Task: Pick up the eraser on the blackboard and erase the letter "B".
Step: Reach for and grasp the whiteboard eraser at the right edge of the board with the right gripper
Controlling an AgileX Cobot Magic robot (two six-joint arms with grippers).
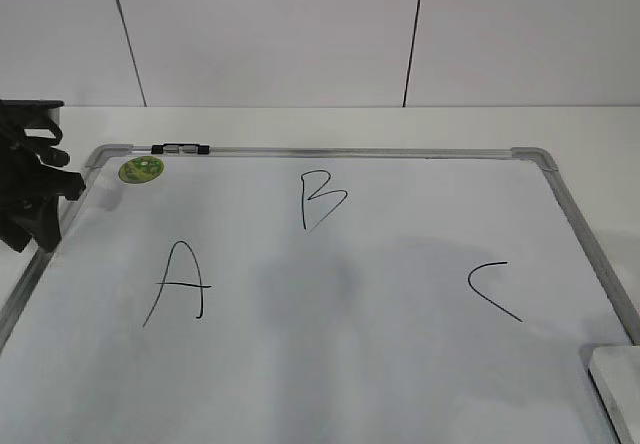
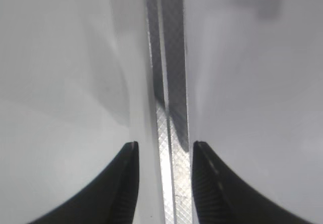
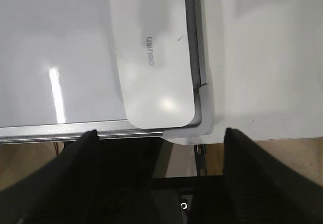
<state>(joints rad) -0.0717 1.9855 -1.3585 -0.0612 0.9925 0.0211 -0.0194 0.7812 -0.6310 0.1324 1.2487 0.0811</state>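
Three black letters are sitting on the blackboard point(image 1: 400, 364), which is lying flat on the white bench point(image 1: 600, 134) and filling most of the exterior view: the letter "A" point(image 1: 178, 284) at the left, the letter "B" point(image 1: 322, 200) near the top middle, and the letter "C" point(image 1: 494, 290) at the right. The eraser point(image 1: 618, 389) is resting in the board's near right corner, well apart from the "B"; in the right wrist view its white top with small grey marking is lying against the frame. The right pincer point(image 3: 159, 133) is hovering spread wide just beside the eraser, pinching nothing. The left pincer point(image 2: 162, 151) is hanging spread over the board's left frame rail, also holding nothing. A round green sticker point(image 1: 141, 170) is sitting near the far left corner.
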